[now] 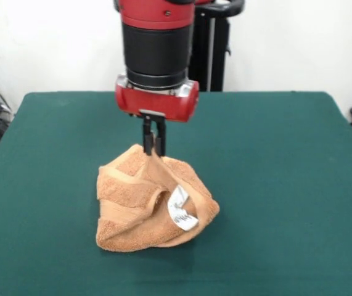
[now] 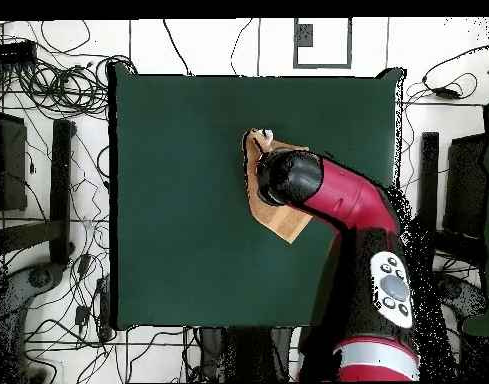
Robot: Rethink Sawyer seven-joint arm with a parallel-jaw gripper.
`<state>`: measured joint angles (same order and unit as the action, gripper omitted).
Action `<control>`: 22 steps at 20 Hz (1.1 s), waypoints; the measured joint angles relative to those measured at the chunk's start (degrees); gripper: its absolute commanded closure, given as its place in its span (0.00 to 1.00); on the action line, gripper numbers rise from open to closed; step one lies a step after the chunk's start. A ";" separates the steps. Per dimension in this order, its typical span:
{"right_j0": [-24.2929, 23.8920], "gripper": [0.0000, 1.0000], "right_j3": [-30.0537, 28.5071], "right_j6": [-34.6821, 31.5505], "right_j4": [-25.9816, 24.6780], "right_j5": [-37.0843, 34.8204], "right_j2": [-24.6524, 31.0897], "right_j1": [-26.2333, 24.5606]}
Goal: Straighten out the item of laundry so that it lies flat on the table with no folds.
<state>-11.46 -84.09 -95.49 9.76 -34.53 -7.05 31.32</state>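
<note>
The item of laundry [image 1: 145,206] is an orange-tan terry towel, bunched into a crumpled heap on the dark green table [image 1: 286,185]. Its white label [image 1: 182,209] faces the front camera on the right side of the heap. My gripper [image 1: 153,148] hangs straight down over the heap's top and is shut on a pinched peak of the towel, which is drawn up into a point. In the overhead view the towel [image 2: 273,215] shows only partly, because the arm's wrist covers its middle and hides the gripper.
The red and black arm [image 2: 358,215] crosses the table's right side in the overhead view. Cables and equipment [image 2: 48,120] lie on the floor around the table. A black stand [image 1: 216,43] rises behind the table.
</note>
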 measured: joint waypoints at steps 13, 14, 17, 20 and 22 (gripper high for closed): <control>-4.11 1.00 4.71 0.00 -4.29 -9.77 1.77 -0.08; -4.40 1.00 5.12 0.00 -4.72 -10.31 2.04 -0.07; -5.33 1.00 6.12 0.00 -5.68 -11.47 3.08 -0.08; -6.24 1.00 7.00 0.00 -6.69 -11.98 4.24 -0.14; -6.77 1.00 7.54 0.00 -7.31 -12.05 4.97 -0.20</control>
<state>-18.23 -76.55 -95.49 2.44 -46.58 -2.08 31.12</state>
